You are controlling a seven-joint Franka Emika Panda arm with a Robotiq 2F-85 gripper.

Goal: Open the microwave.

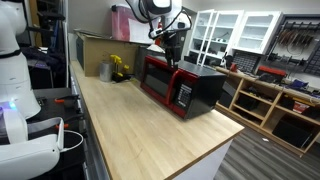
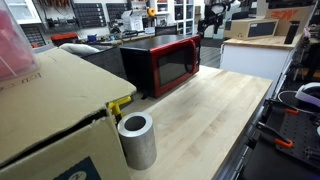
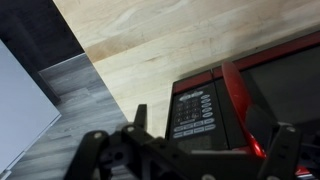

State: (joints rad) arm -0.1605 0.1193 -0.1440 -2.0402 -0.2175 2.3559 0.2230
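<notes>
The microwave (image 1: 178, 85) stands on the wooden countertop (image 1: 130, 120), with a black casing and a red-framed front; in both exterior views its dark glass door looks shut (image 2: 165, 62). My gripper (image 1: 168, 45) hovers just above the microwave's front top edge. In the wrist view the gripper (image 3: 212, 140) is open, with its fingers either side of the control panel (image 3: 198, 112). The red-edged door (image 3: 285, 85) lies to the right of the panel. Nothing is between the fingers.
A brown cardboard box (image 2: 50, 110) stands at one end of the counter, with a grey metal cylinder (image 2: 137, 140) and a yellow object (image 2: 120, 103) beside it. The counter edge drops to grey floor (image 3: 60, 100). White cabinets (image 1: 235, 30) and wooden shelves (image 1: 270, 100) stand beyond.
</notes>
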